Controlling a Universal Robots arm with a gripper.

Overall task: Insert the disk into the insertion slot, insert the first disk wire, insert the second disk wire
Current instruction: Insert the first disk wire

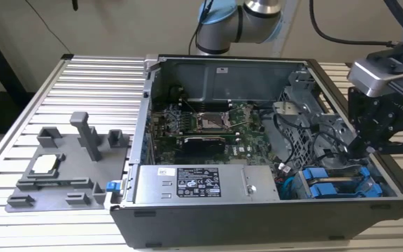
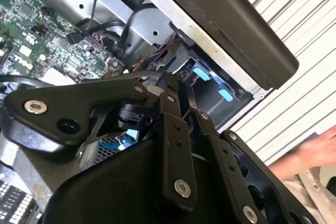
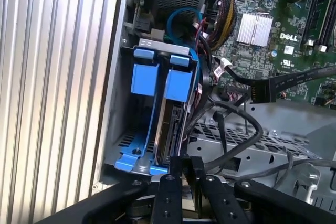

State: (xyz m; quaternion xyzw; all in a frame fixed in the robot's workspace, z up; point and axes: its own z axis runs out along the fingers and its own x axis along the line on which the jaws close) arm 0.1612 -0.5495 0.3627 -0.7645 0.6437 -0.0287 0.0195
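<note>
Jaws drawn together, with only a thin seam between the 2 black metal bars and the end of a black cable clamped in it. In both wrist views the gripper [image 3: 188,167] [image 2: 176,90] is matte black, built of flat bolted links with round screw heads.

Just beyond its tips is the disk [image 3: 172,129], a thin silver-grey slab standing on its long edge inside a glossy bright blue plastic carrier. Its long axis runs straight away from the gripper, 1 narrow end facing the tips and the broad blue end tab at the far end. That near end lies in line with the seam, just beside the tips; contact cannot be judged. The disk sits in the insertion slot [image 3: 176,50], a bay of bare grey sheet metal with a folded rim. A second blue carrier [image 3: 144,80] stands parallel in the neighbouring bay, perforated metal showing through its open frame.

Round black cables [image 3: 236,129] loop over the punched grey plate beside the bay, near a green circuit board [image 3: 294,35] with a finned silver heatsink [image 3: 254,29]. The ribbed aluminium table [image 3: 47,77] runs alongside.

In the exterior view the gripper [image 1: 364,151] hangs at the frame's middle right, above the right-hand edge of the black computer case [image 1: 257,223], with the grey power-supply box [image 1: 198,184] at lower centre. A blurred hand [image 2: 310,153] shows beyond the case in the second wrist view.
</note>
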